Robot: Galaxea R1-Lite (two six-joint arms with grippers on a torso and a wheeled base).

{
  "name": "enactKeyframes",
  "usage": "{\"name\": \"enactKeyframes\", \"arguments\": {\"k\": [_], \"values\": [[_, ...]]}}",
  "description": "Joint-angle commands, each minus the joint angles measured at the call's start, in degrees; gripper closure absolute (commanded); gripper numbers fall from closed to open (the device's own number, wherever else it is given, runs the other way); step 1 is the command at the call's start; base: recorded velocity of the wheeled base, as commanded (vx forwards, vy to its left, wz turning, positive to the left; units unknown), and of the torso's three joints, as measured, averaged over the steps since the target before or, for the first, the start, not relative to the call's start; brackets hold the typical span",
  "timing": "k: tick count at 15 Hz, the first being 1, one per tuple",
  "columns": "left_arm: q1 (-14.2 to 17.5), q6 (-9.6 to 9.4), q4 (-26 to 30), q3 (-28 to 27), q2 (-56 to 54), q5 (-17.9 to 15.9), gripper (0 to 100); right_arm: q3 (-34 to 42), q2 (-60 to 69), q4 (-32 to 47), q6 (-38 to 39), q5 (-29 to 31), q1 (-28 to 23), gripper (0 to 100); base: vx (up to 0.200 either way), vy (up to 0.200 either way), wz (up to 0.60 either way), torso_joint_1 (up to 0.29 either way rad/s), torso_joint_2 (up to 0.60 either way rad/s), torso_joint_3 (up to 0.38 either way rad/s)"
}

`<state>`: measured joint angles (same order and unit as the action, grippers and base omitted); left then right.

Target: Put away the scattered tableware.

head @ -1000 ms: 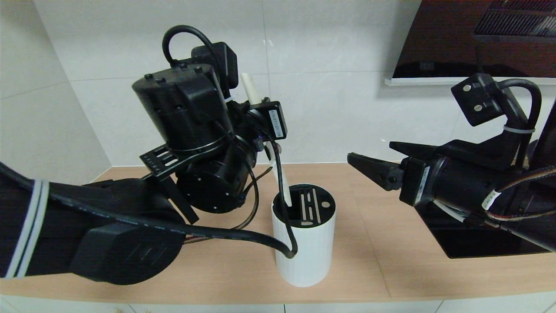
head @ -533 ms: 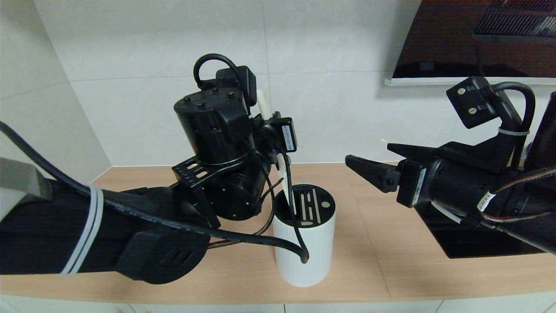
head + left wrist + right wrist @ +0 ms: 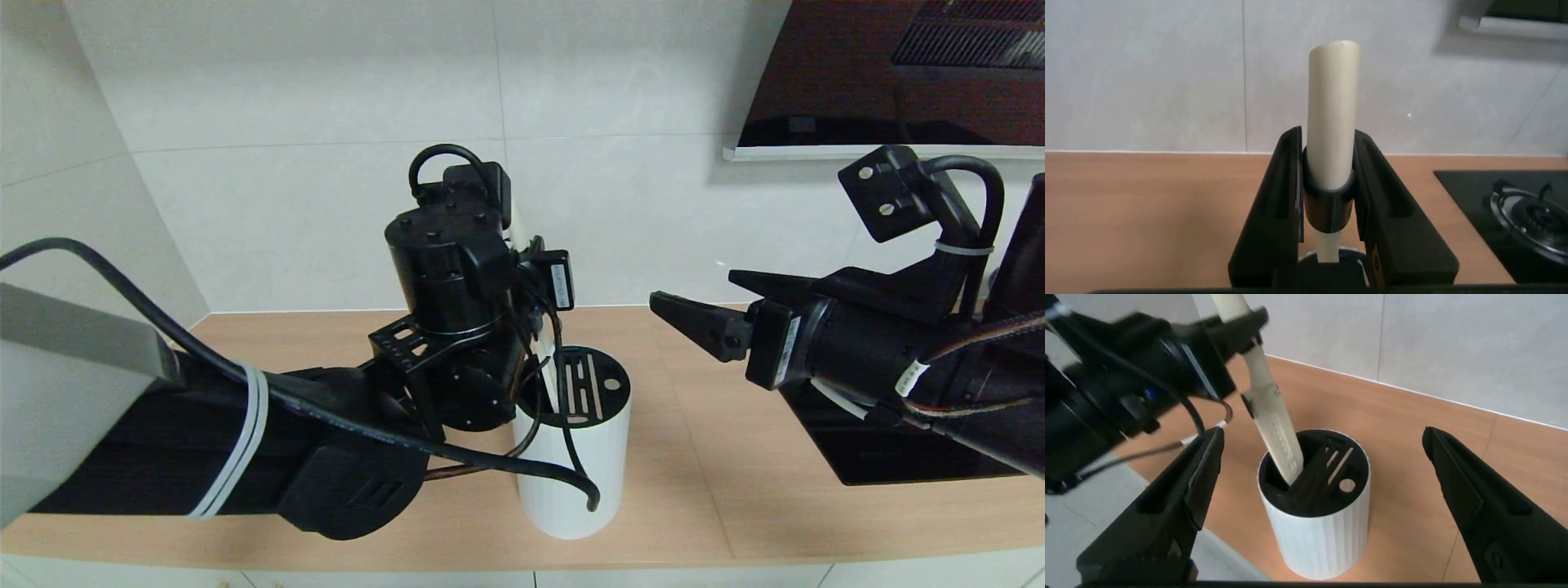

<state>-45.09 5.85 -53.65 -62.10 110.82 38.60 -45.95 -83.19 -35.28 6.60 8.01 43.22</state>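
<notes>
Tiles of pale wall (image 3: 326,122) back a wooden counter (image 3: 694,490), with a dark hood (image 3: 898,73) above the black cooktop (image 3: 882,457) at its right end. Near the counter's front edge we see a white ribbed holder (image 3: 584,474). Our right gripper (image 3: 1323,434) hangs open beside it. Our left gripper (image 3: 1329,145) clamps a cream utensil (image 3: 1333,90), its lower end inside the holder.
</notes>
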Motion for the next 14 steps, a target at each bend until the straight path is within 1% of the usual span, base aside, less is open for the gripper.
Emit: {"name": "enactKeyframes", "arguments": {"k": [1, 2, 8, 14], "values": [[-0.35, 0.04, -0.05, 0.22, 0.97, 0.08, 100, -0.02, -0.13, 0.04, 0.0, -0.01, 0.03, 0, 0.0, 0.0, 0.0, 0.0, 0.0, 0.0], [-1.14, 0.04, -0.05, 0.49, 2.2, 0.08, 100, 0.07, -0.13, -0.05, 0.0, -0.01, 0.03, 0, 0.0, 0.0, 0.0, 0.0, 0.0, 0.0], [-3.07, -0.05, 0.56, 2.51, 6.16, 0.16, 100, 0.16, -0.48, 0.04, 0.0, -0.01, 0.03, 0, 0.0, 0.0, 0.0, 0.0, 0.0, 0.0], [-3.25, -0.4, 1.36, 4.44, 6.16, 0.08, 100, 0.16, -0.48, -0.05, 0.0, -0.01, 0.03, 0, 0.0, 0.0, 0.0, 0.0, 0.0, 0.0]]}}
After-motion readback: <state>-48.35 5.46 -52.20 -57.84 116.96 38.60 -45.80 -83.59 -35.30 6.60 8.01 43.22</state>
